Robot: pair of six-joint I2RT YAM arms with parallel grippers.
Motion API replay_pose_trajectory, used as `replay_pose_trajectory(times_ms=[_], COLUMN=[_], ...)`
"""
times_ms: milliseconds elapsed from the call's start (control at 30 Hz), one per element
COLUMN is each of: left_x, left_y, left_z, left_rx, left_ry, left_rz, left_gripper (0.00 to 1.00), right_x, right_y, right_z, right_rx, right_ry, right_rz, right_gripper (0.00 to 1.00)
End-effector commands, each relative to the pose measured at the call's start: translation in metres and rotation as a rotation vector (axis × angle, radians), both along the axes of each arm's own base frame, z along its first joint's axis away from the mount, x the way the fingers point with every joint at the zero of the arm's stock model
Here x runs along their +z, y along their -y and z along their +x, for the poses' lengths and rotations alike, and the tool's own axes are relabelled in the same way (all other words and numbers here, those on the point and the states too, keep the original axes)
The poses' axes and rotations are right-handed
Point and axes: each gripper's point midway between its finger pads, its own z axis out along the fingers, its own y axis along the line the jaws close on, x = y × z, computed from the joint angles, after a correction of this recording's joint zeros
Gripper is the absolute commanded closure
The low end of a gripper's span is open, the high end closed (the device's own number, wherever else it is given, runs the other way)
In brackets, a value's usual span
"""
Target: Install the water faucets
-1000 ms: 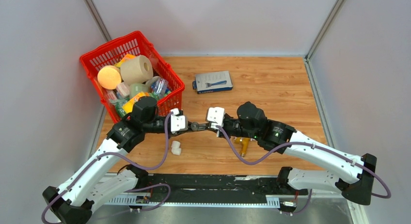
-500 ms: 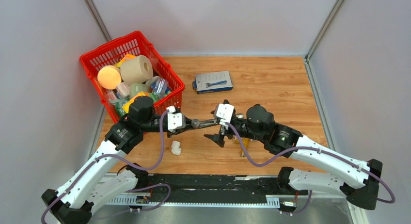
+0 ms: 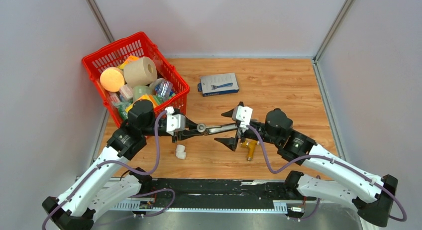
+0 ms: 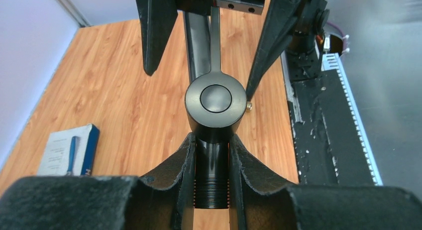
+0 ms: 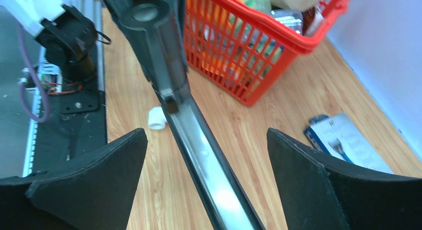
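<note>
The water faucet (image 3: 215, 126), a dark metal tube with a round head, hangs level above the table between the two arms. My left gripper (image 3: 195, 130) is shut on its threaded stem (image 4: 212, 182), just below the round head (image 4: 215, 99). My right gripper (image 3: 233, 126) stands open around the tube's far end, one finger on each side and neither touching it. In the right wrist view the shiny tube (image 5: 199, 150) runs up between the spread fingers (image 5: 99, 175) toward the left gripper.
A white elbow fitting (image 3: 180, 151) lies on the wood below the left gripper. A brass fitting (image 3: 250, 149) lies beside the right wrist. A full red basket (image 3: 171, 78) stands back left, with a blue box (image 3: 219, 84) behind the grippers. The black rail (image 3: 214, 187) runs along the near edge.
My right gripper has opened, let go of the faucet and drawn back to the right. The left gripper still holds the faucet and has shifted slightly left.
</note>
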Motion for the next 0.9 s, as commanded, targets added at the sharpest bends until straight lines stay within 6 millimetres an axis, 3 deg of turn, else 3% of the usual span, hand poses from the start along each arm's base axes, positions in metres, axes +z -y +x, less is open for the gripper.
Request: replay_pose_trajectory(times_ms=[0, 267, 500, 700, 867], left_x=[0.044, 0.057, 0.065, 0.072, 0.076], left_y=[0.009, 0.015, 0.019, 0.020, 0.018], left_z=[-0.010, -0.010, -0.014, -0.020, -0.021], left_rx=[-0.079, -0.087, -0.110, -0.133, -0.123], left_ry=[0.075, 0.051, 0.049, 0.054, 0.057], left_rz=[-0.153, -0.222, -0.273, -0.296, -0.301], left_gripper=[1.00, 1.00, 1.00, 1.00, 1.00], right_x=[0.016, 0.023, 0.012, 0.000, -0.013], right_y=[-0.022, -0.042, -0.048, -0.045, -0.032], right_z=[-0.020, -0.023, -0.021, -0.014, -0.001], right_rx=[0.161, 0.247, 0.285, 0.279, 0.215], right_ry=[-0.010, -0.013, -0.046, -0.063, -0.070], right_rz=[0.076, 0.128, 0.111, 0.092, 0.054], right_gripper=[0.04, 0.14, 0.27, 0.34, 0.33])
